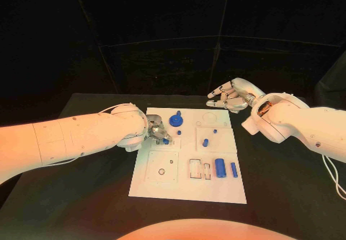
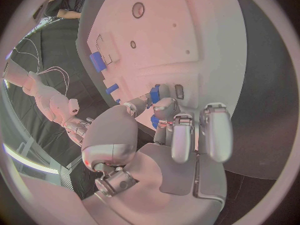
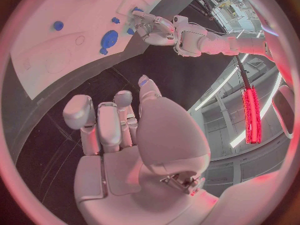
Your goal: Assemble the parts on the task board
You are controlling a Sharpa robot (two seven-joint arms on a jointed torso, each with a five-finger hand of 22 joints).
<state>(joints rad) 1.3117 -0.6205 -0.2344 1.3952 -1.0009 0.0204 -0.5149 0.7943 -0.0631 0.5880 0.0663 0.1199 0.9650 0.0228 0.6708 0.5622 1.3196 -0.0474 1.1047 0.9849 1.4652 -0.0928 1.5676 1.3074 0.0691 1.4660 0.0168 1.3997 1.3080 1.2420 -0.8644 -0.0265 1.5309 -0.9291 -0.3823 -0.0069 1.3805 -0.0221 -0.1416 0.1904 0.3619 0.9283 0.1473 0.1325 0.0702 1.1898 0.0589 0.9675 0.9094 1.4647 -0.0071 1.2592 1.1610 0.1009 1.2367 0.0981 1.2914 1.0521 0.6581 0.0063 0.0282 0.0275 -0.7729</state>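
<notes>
**Blue plastic part pinched at the board's left edge**

Blue cylinders (image 1: 220, 167) lie at the near right of the task board (image 1: 189, 192) on your counter (image 1: 86, 210). Further in, your left hand (image 1: 157, 133) pinches a small blue part (image 1: 165, 141) above the board. It looks light, stiff and slippery, so grip its sides. Beyond the far right corner, your right hand (image 1: 229, 97) hovers with fingers loosely spread, holding nothing.

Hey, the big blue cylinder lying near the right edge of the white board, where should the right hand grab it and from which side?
Probably across the middle of the big blue cylinder, coming from above. It lies flat, lengthwise toward the robot, so fingers should close on its long sides. A slimmer blue piece lies close beside it, leaving little room. The right hand is off the task board.
</notes>
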